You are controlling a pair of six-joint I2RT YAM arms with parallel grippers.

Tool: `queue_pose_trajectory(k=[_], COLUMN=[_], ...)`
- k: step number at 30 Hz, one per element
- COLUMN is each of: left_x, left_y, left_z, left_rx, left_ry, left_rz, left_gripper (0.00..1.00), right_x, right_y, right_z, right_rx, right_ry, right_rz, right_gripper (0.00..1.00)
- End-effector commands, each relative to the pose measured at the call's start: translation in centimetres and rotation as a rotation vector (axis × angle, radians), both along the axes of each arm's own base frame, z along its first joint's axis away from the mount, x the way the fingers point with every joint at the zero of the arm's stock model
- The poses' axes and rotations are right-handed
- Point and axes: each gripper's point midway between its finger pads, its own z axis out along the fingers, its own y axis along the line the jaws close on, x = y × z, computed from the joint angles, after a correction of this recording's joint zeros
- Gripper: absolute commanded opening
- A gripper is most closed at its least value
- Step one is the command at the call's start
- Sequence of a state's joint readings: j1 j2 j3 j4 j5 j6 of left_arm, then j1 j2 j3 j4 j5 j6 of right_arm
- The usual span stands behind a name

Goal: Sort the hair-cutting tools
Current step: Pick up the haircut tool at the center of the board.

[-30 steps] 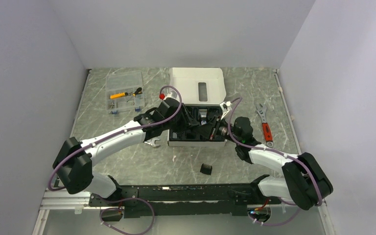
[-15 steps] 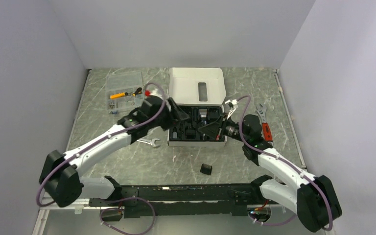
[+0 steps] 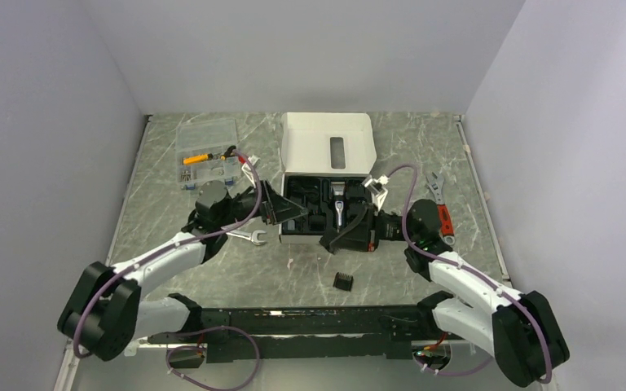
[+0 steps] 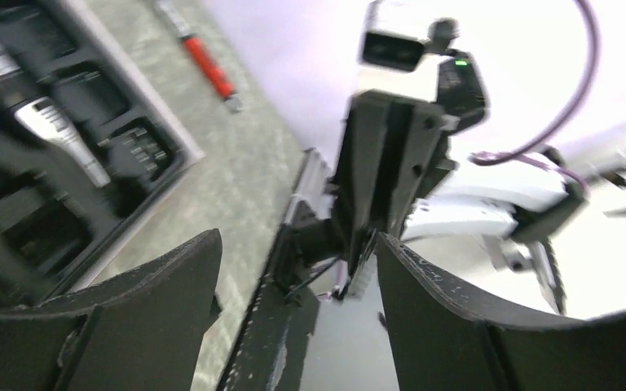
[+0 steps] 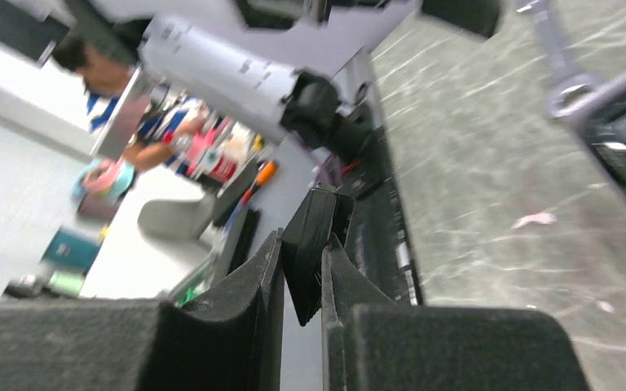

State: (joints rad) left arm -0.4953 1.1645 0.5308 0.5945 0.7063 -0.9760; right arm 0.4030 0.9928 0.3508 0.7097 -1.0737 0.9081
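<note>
The black-and-silver hair clipper (image 3: 337,204) lies in the black insert of the open white box (image 3: 327,142); it also shows in the left wrist view as the clipper (image 4: 57,138). My right gripper (image 3: 332,241) hangs over the box's front edge, shut on a small black comb attachment (image 5: 313,244) clamped between its pads. Another comb attachment (image 3: 342,281) lies on the table in front of the box. My left gripper (image 3: 285,213) hangs over the left part of the box, open, with nothing between its fingers (image 4: 155,318).
A silver open-end wrench (image 3: 251,237) lies left of the box, under the left arm. A red-handled adjustable wrench (image 3: 441,211) lies to the right of the box. A clear plastic organizer (image 3: 206,152) stands at the back left. Walls close in on three sides.
My left gripper pulled back leftward out of the box and opened. My right gripper closed on a comb attachment and drew back out of the box toward the near edge.
</note>
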Motion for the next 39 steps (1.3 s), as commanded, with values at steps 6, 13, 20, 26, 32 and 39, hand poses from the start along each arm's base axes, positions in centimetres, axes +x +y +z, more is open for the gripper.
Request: queue_pose_trajectory(k=[6, 13, 20, 26, 32, 39], left_x=[-6.9, -8.3, -8.9, -9.9, -10.2, -10.7], left_y=[-0.9, -2.1, -2.4, -3.3, -3.8, -4.2], left_z=[7.8, 6.3, 3.7, 2.2, 1.9, 3.0], left_rx=[-0.320, -0.192, 0.075, 0.078, 0.095, 0.060], left_ry=[-0.303, -0.309, -0.308, -0.238, -0.239, -0.258], left_rz=[-0.400, -0.432, -0.398, -0.483, -0.502, -0.520], left_gripper=[0.65, 0.62, 0.60, 0.58, 0.54, 0.49], right_x=[-5.6, -5.5, -5.6, -5.9, -5.9, -5.9], right_y=[1.2, 1.3, 1.1, 1.1, 1.1, 1.1], right_z=[3.5, 3.6, 4.1, 4.3, 4.4, 4.2], right_rx=[0.069, 0.061, 0.054, 0.067, 0.060, 0.056], right_ry=[-0.164, -0.150, -0.170, -0.173, -0.181, -0.186], right_rz=[0.236, 0.236, 0.236, 0.249, 0.251, 0.245], right_gripper=[0.00, 0.00, 0.00, 0.00, 0.00, 0.00])
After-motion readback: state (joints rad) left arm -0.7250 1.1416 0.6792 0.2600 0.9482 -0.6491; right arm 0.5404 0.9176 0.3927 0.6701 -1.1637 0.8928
